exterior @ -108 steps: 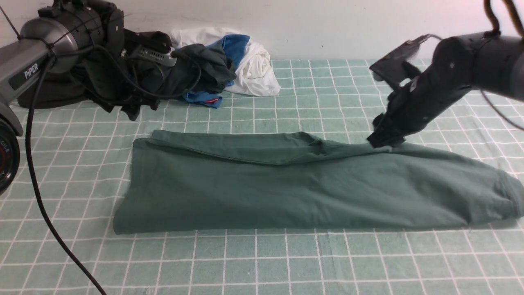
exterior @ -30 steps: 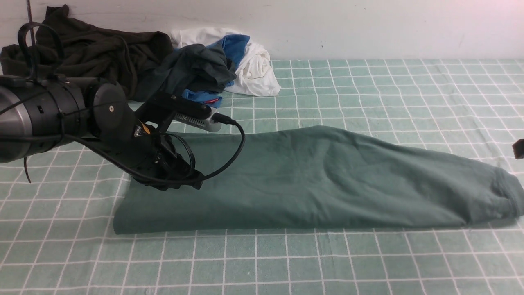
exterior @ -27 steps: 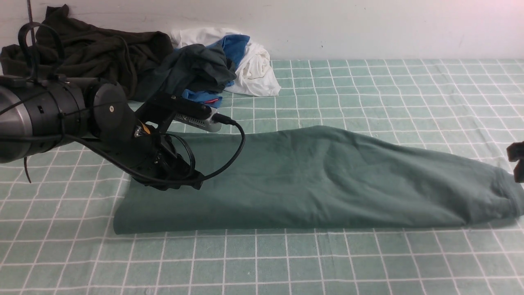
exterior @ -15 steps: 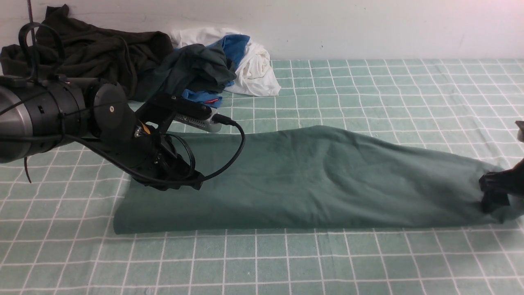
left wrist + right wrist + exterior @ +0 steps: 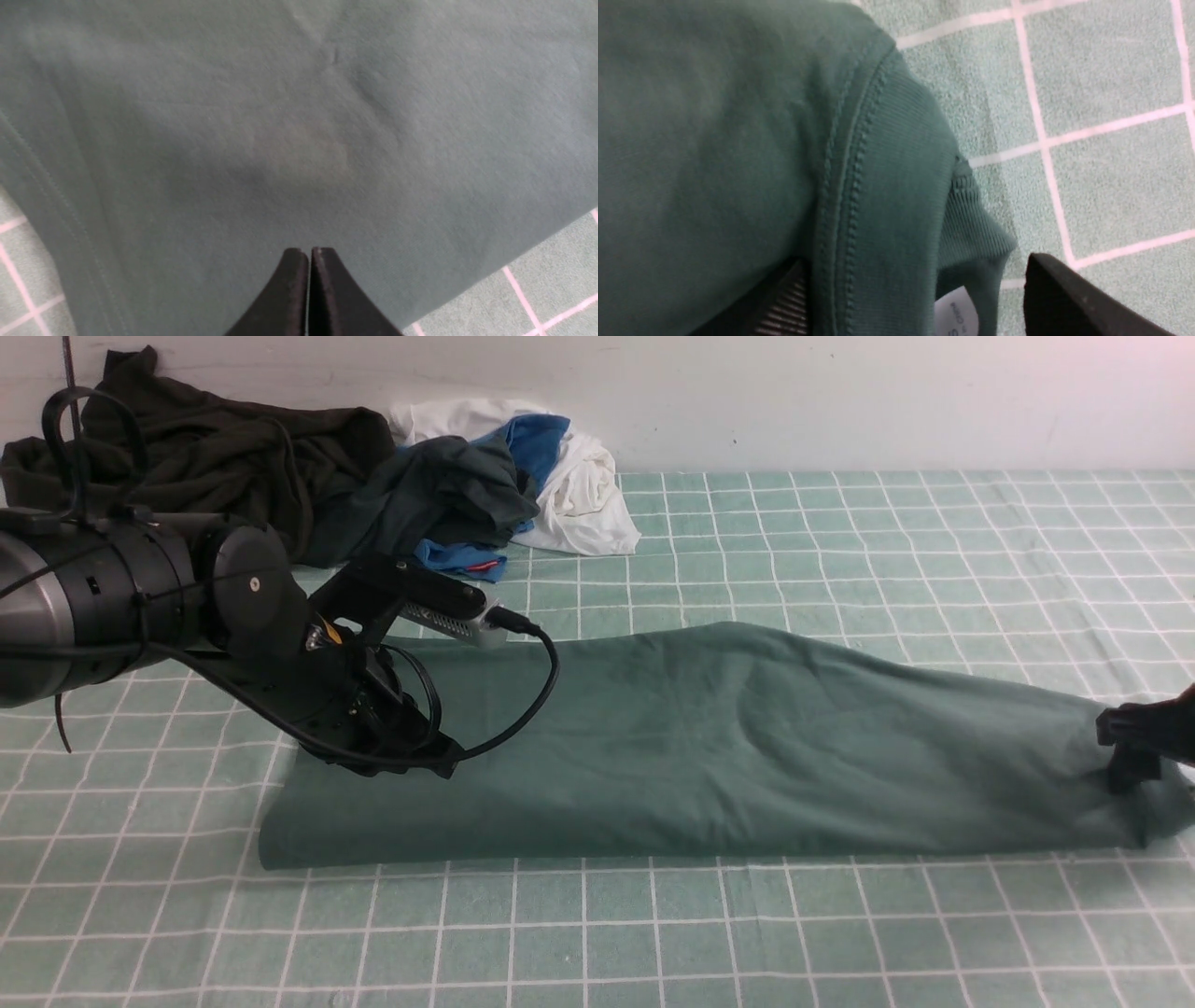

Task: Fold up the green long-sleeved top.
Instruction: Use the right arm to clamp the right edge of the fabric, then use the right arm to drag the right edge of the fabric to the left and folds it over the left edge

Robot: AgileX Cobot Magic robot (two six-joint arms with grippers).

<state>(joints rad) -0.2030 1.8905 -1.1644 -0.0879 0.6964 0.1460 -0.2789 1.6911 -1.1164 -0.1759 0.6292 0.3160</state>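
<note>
The green long-sleeved top (image 5: 728, 747) lies folded into a long strip across the checked table. My left gripper (image 5: 437, 763) hovers over its left part, shut with nothing between the jaws; in the left wrist view the joined tips (image 5: 309, 252) are above plain green fabric (image 5: 299, 116). My right gripper (image 5: 1128, 751) is down at the strip's right end. In the right wrist view its jaws (image 5: 915, 266) stand wide apart, open, around the ribbed collar (image 5: 896, 186) and a white label (image 5: 957, 312). A strip of tablecloth shows between the collar and one finger (image 5: 1064, 294).
Clothes are piled against the back wall on the left: a dark olive garment (image 5: 205, 439), a dark grey-green one (image 5: 448, 485), a blue one (image 5: 537, 439) and a white one (image 5: 583, 495). The left arm's cable (image 5: 541, 695) loops over the top. A green checked cloth (image 5: 653, 933) covers the table.
My right gripper has come in from the right edge and dropped onto the top's right end, jaws spreading wider. The left gripper has moved over the left part and shut.
</note>
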